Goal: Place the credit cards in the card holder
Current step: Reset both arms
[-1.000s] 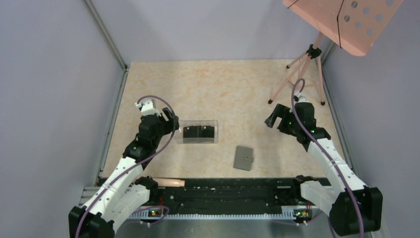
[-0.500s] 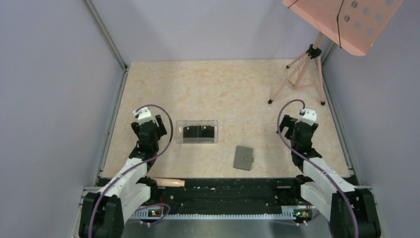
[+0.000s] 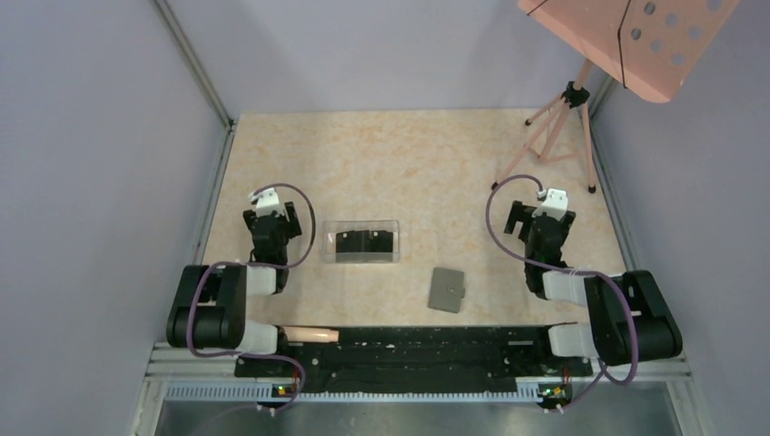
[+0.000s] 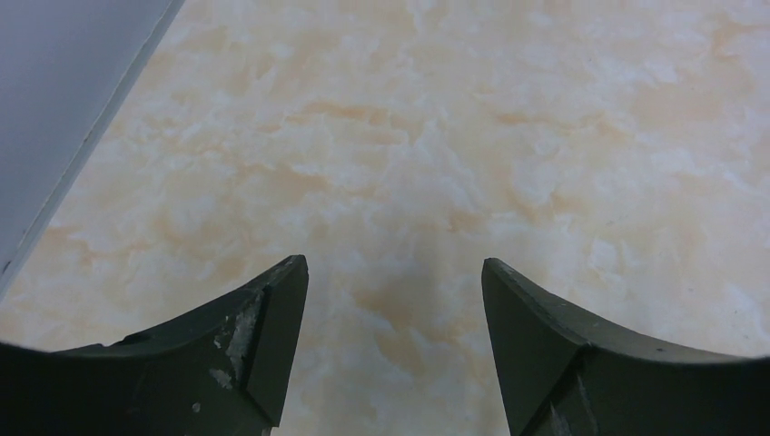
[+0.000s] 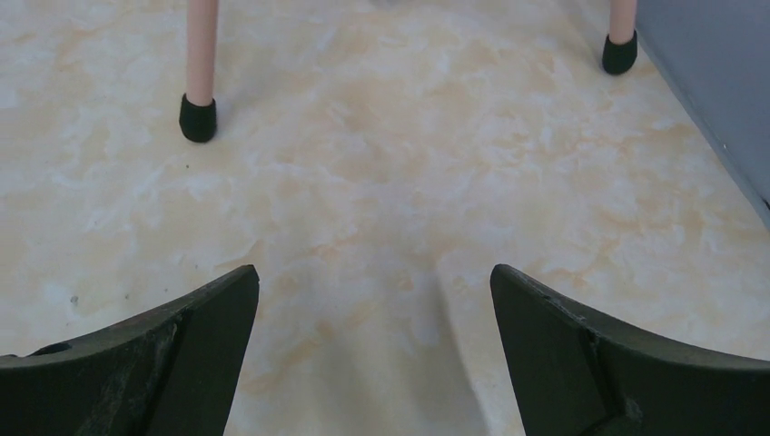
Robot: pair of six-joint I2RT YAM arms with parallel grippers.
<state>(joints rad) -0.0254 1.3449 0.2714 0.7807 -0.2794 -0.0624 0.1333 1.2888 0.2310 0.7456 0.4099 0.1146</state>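
Two black credit cards (image 3: pixel 363 242) lie side by side inside a clear plastic box (image 3: pixel 361 225) in the middle of the table. The card holder (image 3: pixel 447 289), a flat gray wallet, lies folded on the table to the box's right and nearer the front. My left gripper (image 3: pixel 272 221) (image 4: pixel 392 268) hangs left of the box, open, with only bare table between its fingers. On the far right my right gripper (image 3: pixel 542 221) (image 5: pixel 374 272) is open too and holds nothing. Neither wrist view shows the cards or the card holder.
A pink tripod (image 3: pixel 545 136) stands at the back right, its black-tipped feet (image 5: pixel 197 119) just ahead of my right gripper. A pink perforated board (image 3: pixel 636 41) hangs above it. Gray walls (image 3: pixel 109 182) close in both sides of the marbled table (image 3: pixel 399 163).
Both arms have lowered their grippers and moved them farther apart, the left gripper still left of the box. Both grippers stayed open. Box, cards and card holder have not moved.
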